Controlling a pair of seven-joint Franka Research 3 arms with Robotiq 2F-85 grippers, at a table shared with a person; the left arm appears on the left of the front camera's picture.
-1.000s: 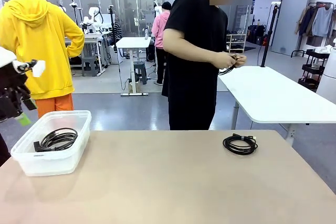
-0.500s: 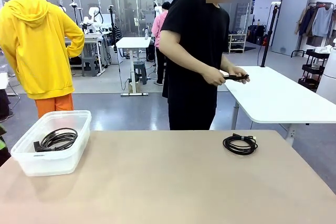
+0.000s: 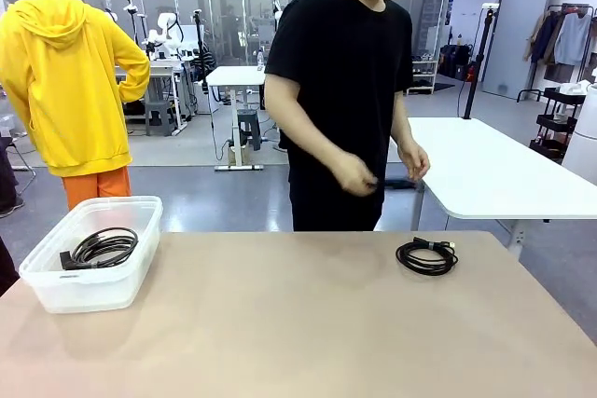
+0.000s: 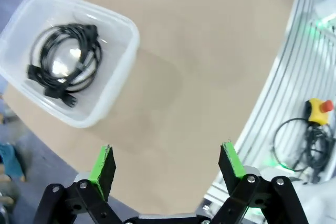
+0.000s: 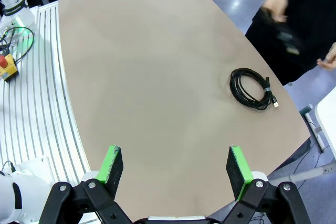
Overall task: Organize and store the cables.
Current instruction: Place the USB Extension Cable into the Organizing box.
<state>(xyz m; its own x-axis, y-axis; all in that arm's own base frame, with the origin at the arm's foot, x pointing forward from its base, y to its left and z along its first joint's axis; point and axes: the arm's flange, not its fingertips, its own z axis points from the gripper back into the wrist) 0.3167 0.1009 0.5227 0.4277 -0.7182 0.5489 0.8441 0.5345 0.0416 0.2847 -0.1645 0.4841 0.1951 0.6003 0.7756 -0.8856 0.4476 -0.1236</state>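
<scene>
Black cord wound into a round coil [image 3: 101, 247] lies in a translucent plastic tub [image 3: 56, 291] at nine o'clock on the smooth tan worktop [image 3: 280, 323]. A second coil [image 3: 426, 256] rests bare at two o'clock. Green-padded, the left arm's fingers [image 4: 103, 163] and the right arm's fingers [image 5: 113, 163] hang spread wide over the worktop, gripping nothing, while a person [image 3: 340, 90] stands at twelve o'clock.

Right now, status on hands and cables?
Left hand open, empty. Right hand open, empty. One cable in bin, one coil loose on table. Person at far edge.
</scene>
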